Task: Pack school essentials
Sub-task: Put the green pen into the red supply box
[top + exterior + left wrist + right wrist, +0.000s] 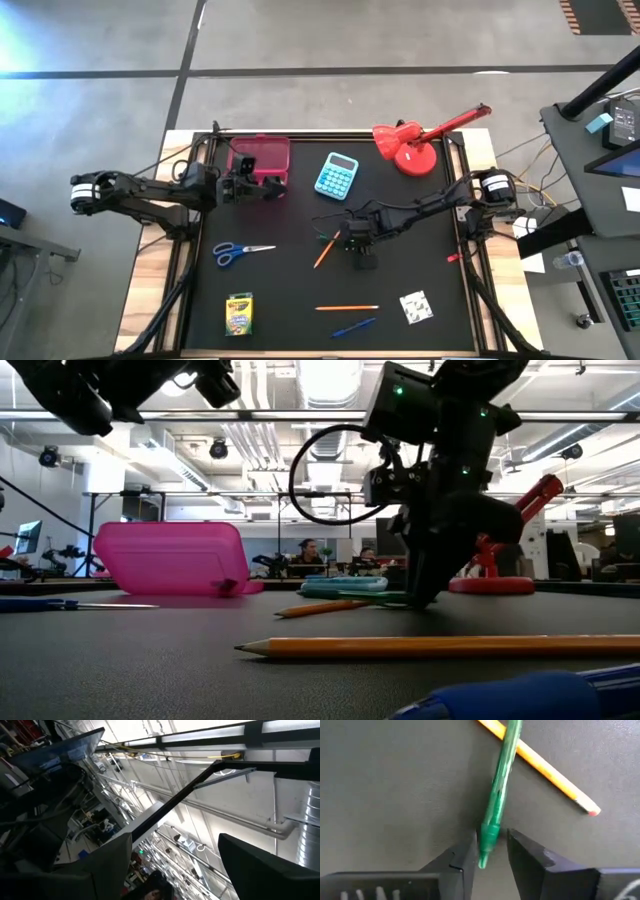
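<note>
I am picking up the green pen (496,800), which lies across an orange pencil (546,769) just below the turquoise calculator (337,175). My right gripper (491,851) straddles its end, fingers narrowly spread; next I must pinch and lift. My left gripper (243,186) waits spread beside the pink case (262,157).

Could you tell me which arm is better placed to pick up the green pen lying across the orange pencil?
The right. Its gripper is down at the mat with open fingers straddling the green pen, which crosses the orange pencil. The left gripper is over at the pink case.
</note>
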